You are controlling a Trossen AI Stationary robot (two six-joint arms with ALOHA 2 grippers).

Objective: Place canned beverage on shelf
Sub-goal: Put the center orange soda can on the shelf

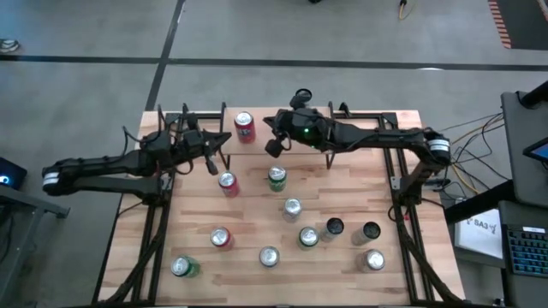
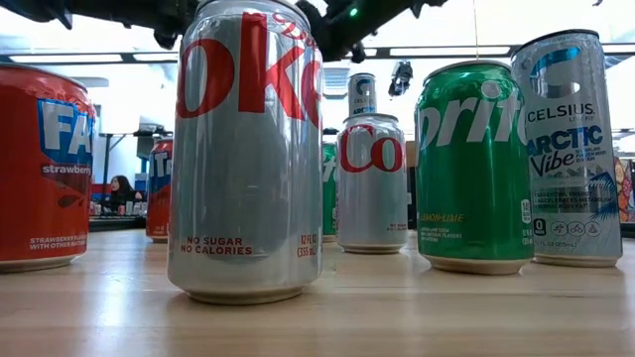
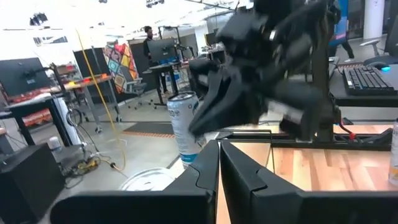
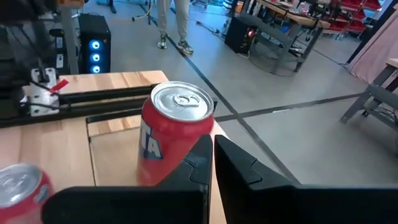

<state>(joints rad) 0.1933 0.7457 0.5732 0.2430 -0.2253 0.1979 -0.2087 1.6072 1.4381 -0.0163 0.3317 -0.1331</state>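
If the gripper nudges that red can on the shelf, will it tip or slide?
The upright red aluminium can on the light-wood shelf is tall and narrow, so a high push probably tips it. Its smooth wall may slip. Tipped over, it would likely roll.

High view straight down; low view table-level, close to cans (image 2: 245, 149) — both share them.

Place: robotics lab or open workshop.
Floor: bare grey concrete (image 1: 342, 34).
Furnishings: desks with monitors (image 3: 22, 74), keyboard (image 3: 367, 79), computer tower (image 4: 93, 43), loose cables.
People: person (image 3: 149, 40) standing at a workstation.
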